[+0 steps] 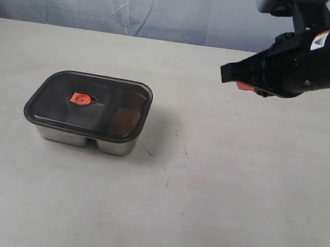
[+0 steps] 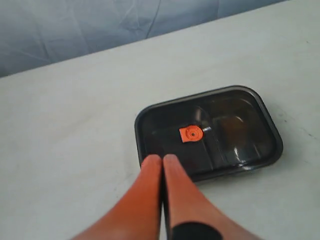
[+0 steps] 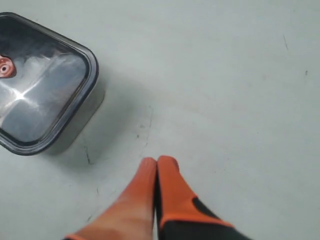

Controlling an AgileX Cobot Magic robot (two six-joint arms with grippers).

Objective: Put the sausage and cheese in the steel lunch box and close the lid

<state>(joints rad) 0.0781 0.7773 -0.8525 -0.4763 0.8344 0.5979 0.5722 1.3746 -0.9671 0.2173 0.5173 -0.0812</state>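
Note:
The steel lunch box (image 1: 68, 136) stands on the left part of the table with the dark lid (image 1: 108, 96) lying flat on top and its orange valve (image 1: 81, 98) at the centre. A dim brownish shape (image 1: 128, 118) shows through the lid in one compartment; I cannot tell what it is. No sausage or cheese shows clearly in any view. My left gripper (image 2: 162, 159) is shut and empty, with its tips high above the table, short of the box (image 2: 225, 145). My right gripper (image 1: 225, 74) hangs shut and empty above the table, right of the box (image 3: 75, 130); its tips (image 3: 158, 161) press together.
The pale table (image 1: 218, 183) carries faint dark scuff marks (image 1: 176, 151) right of the box. A wrinkled blue-grey backdrop (image 1: 137, 4) runs along the far edge. The left arm does not show in the exterior view.

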